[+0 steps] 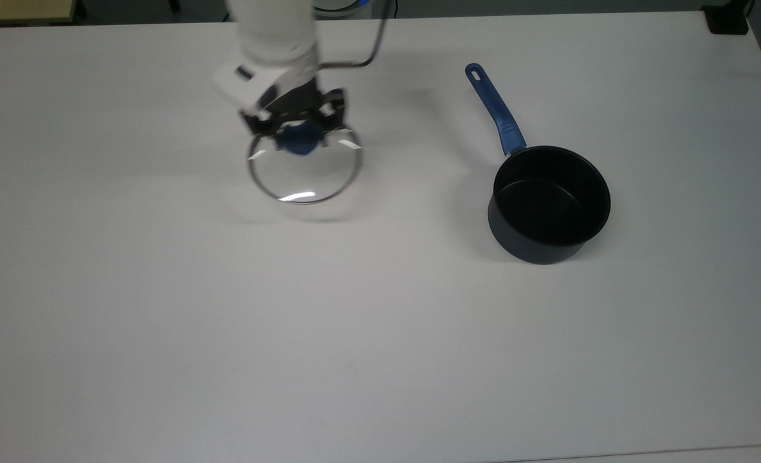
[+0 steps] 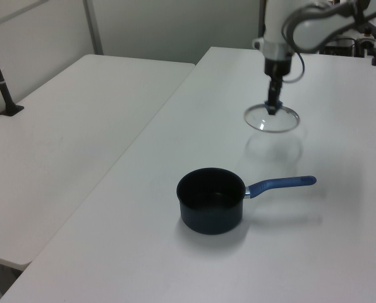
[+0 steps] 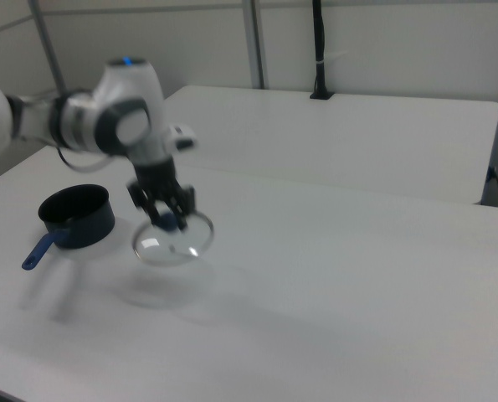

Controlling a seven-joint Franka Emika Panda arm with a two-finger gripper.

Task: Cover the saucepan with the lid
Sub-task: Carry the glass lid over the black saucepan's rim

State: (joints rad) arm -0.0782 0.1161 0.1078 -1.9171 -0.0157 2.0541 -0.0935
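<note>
The lid [image 1: 304,173], a clear glass disc with a steel rim and a blue knob [image 1: 298,140], hangs in the air above the white table, casting a shadow below it [image 2: 273,120] [image 3: 171,243]. My gripper [image 1: 298,132] [image 2: 273,104] [image 3: 166,216] is shut on the knob from above. The saucepan [image 1: 549,202] [image 2: 211,200] [image 3: 75,216], dark navy with a black inside and a long blue handle [image 1: 495,109], stands upright on the table at the top view's right, well apart from the lid.
The white table [image 1: 380,334] spreads wide around both things. A second white table [image 2: 67,132] adjoins it at the left view's left. A black post base [image 1: 727,19] sits at the top view's far right corner.
</note>
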